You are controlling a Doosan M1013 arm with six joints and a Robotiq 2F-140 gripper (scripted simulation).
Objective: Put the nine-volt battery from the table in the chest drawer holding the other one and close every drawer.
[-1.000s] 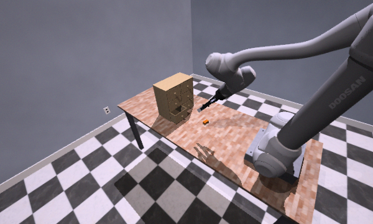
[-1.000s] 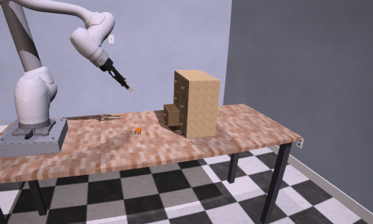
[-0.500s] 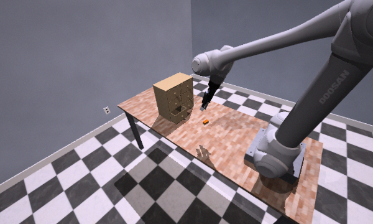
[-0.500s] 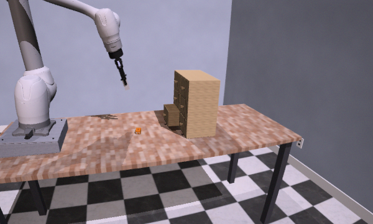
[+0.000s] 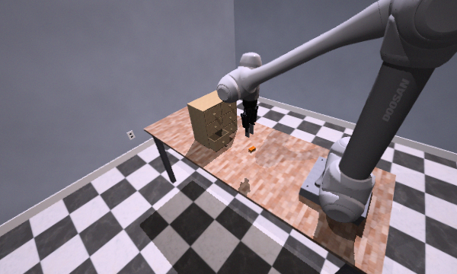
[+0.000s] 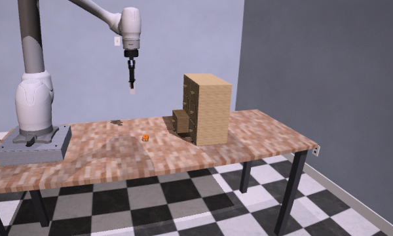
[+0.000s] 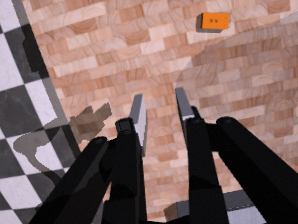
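Observation:
The orange nine-volt battery [image 5: 252, 149] [image 6: 145, 137] [image 7: 214, 22] lies on the wooden table [image 5: 282, 190] [image 6: 265, 131], a short way in front of the small wooden chest [image 5: 203, 114] [image 6: 213, 111]. The chest's bottom drawer [image 5: 218, 140] [image 6: 180, 121] is pulled partly out; the other drawers sit in. I cannot see what the drawers hold. My gripper [image 5: 247, 134] [image 6: 131, 88] [image 7: 160, 104] points straight down, high above the table, a little to the side of the battery. Its fingers stand apart with a clear gap and nothing between them.
The robot's grey base plate [image 5: 311, 182] [image 6: 33, 149] sits at one end of the table. The chest stands near the other end, close to the wall. The table edge and checkered floor [image 7: 27, 116] show in the wrist view.

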